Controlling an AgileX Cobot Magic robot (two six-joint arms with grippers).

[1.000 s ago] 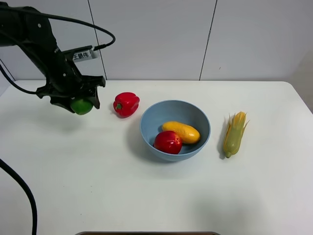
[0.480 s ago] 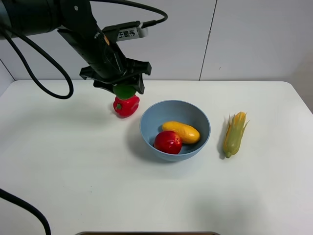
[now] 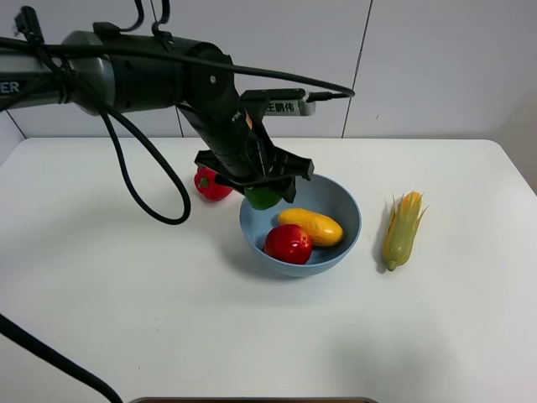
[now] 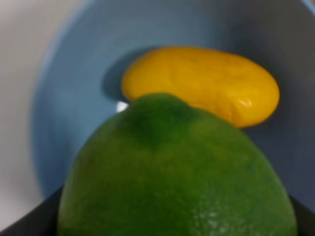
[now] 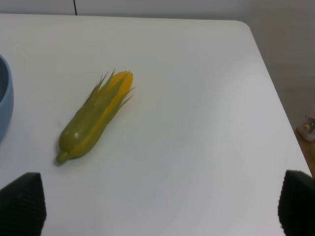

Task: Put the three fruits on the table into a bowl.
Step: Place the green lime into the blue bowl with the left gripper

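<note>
Left gripper (image 3: 264,186) clenched on glossy round green lime (image 3: 263,198), above blue bowl (image 3: 348,231) rim

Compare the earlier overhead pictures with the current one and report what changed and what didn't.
The left gripper, shut on the green fruit, swung from the table's left side rightward past the red pepper and now hangs over the blue bowl's far-left rim. Nothing was let go. The red fruit, yellow fruit, bowl, pepper and corn stayed put.
</note>
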